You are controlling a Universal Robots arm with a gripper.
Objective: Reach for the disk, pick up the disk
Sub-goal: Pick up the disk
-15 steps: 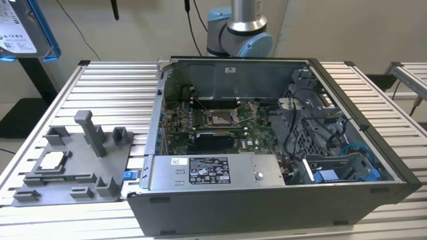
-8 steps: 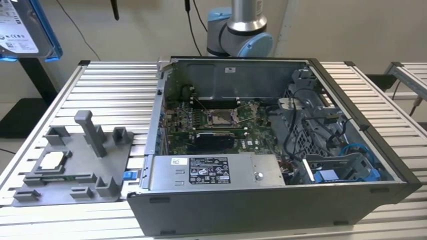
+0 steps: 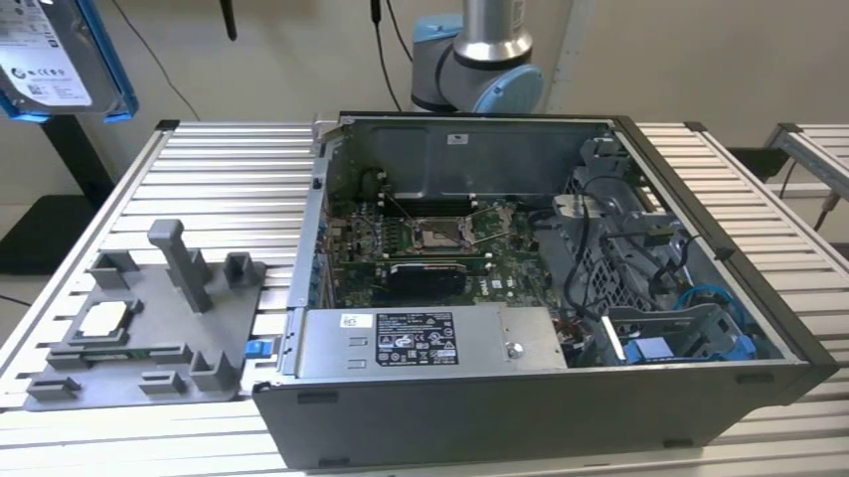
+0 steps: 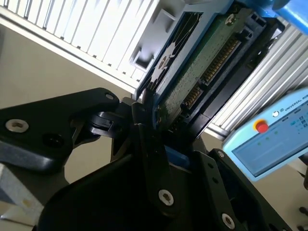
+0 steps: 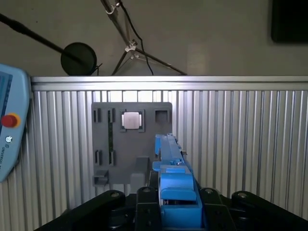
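Disk (image 3: 51, 58): clamped edge-on in hand (image 4: 163, 120), aloft, well above desk (image 3: 226, 169); pick-up step prob. done; any further move needs steady grip

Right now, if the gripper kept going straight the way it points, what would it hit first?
The gripper holds the disk in its jaws, so the disk leads. In the first wrist view its far end points at the grey fixture tray on the slatted table, probably; depth is unclear.
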